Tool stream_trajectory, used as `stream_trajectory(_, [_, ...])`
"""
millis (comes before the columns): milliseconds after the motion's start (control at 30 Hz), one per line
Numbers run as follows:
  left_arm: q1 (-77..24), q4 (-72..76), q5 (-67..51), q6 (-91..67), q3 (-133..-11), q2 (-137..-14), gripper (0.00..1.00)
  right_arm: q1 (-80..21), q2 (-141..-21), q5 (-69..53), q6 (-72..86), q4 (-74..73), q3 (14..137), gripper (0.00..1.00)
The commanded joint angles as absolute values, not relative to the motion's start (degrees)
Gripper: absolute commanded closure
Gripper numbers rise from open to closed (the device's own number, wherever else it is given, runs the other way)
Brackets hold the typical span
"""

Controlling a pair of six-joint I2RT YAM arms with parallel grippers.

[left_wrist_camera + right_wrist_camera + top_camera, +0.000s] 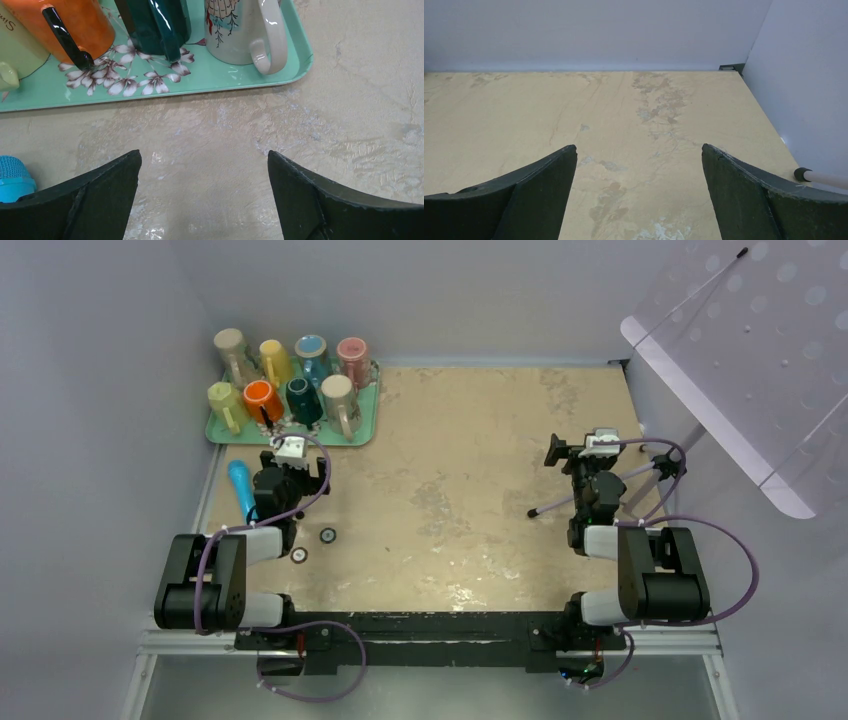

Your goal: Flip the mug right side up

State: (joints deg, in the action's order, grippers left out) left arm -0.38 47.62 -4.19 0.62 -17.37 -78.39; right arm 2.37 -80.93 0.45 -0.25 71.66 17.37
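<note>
A bright blue object (pixel 241 486) lies on its side on the table, left of my left gripper (pixel 285 452); only its ribbed end shows at the left edge of the left wrist view (pixel 12 176). My left gripper (pixel 205 165) is open and empty, low over bare table just short of the green floral tray (pixel 200 82). My right gripper (pixel 597 452) is open and empty at the right of the table, facing the back wall (pixel 639 157).
The tray (pixel 362 430) at the back left holds several mugs, among them an orange one (pixel 60 25), a dark green one (pixel 160 22) and a cream one (pixel 240 30). Two small round discs (pixel 327 535) lie near the left arm. A white tripod rod (pixel 570 502) stands by the right arm.
</note>
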Motion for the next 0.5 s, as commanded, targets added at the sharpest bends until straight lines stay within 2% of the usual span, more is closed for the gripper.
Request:
stream_trajectory(0, [-0.1, 52.2, -4.2, -0.3, -18.3, -77.5, 0.00, 2.5, -79.1, -0.9, -2.0, 75.9, 17.5, 0.01])
stream_trajectory(133, [-0.1, 51.9, -4.3, -0.3, -18.5, -77.6, 0.00, 2.2, -74.3, -5.0, -3.8, 71.5, 17.4, 0.02])
stream_trajectory(267, [-0.1, 50.4, -2.0, -0.6, -19.0, -76.1, 0.00, 2.0, -68.7, -6.5, -2.5, 61.0, 19.8, 0.02])
stream_trajectory(367, [0.0, 28.3, 3.0, -3.4, -31.9, -73.1, 0.00, 0.9, -65.3, -8.7, 0.3, 53.4, 21.8, 0.02])
stream_trajectory(400, [-0.1, 19.4, 1.4, -2.4, -37.0, -73.5, 0.01, -0.8, -64.1, -8.4, -1.6, 51.9, 21.9, 0.02])
stream_trajectory(467, [0.0, 2.1, -6.1, -0.3, -46.8, -74.7, 0.10, -4.3, -61.4, -6.7, -3.9, 48.8, 22.5, 0.02])
